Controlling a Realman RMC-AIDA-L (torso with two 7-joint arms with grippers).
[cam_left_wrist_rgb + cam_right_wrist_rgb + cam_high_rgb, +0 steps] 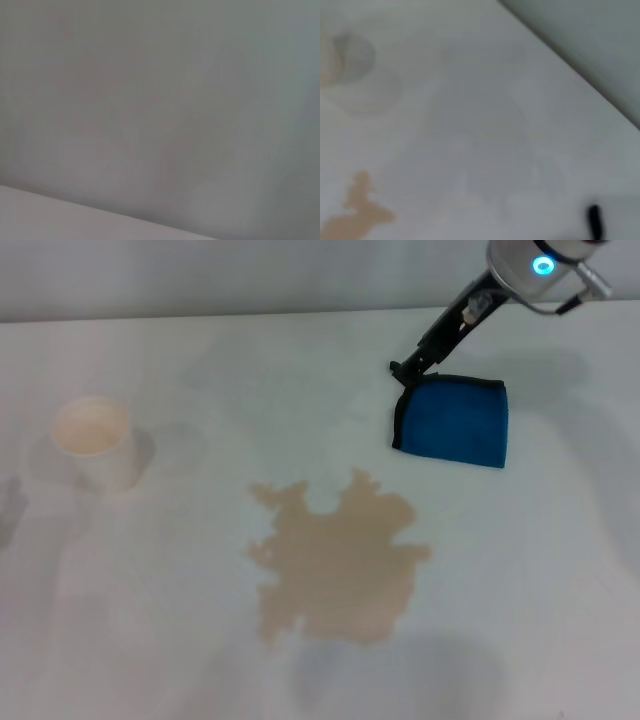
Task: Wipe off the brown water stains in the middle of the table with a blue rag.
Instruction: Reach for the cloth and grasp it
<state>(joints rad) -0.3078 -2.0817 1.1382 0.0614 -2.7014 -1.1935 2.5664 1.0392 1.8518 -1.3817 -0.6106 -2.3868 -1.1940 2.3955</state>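
Observation:
The brown water stains (pixel 340 560) spread as a ragged tan puddle in the middle of the white table (pixel 200 640). The blue rag (pixel 455 422) lies folded and flat beyond the puddle, to its right, apart from it. My right gripper (pixel 403 370) reaches down from the top right, and its dark tip is at the rag's far left corner. A lobe of the stain also shows in the right wrist view (pixel 357 215), with a small black piece (pixel 593 222) at the edge. My left gripper is out of view; the left wrist view shows only a plain pale surface.
A pale paper cup (pixel 97 442) stands upright on the left side of the table, well away from the puddle. It shows blurred in the right wrist view (pixel 337 65). The table's far edge (pixel 250 315) runs along the top.

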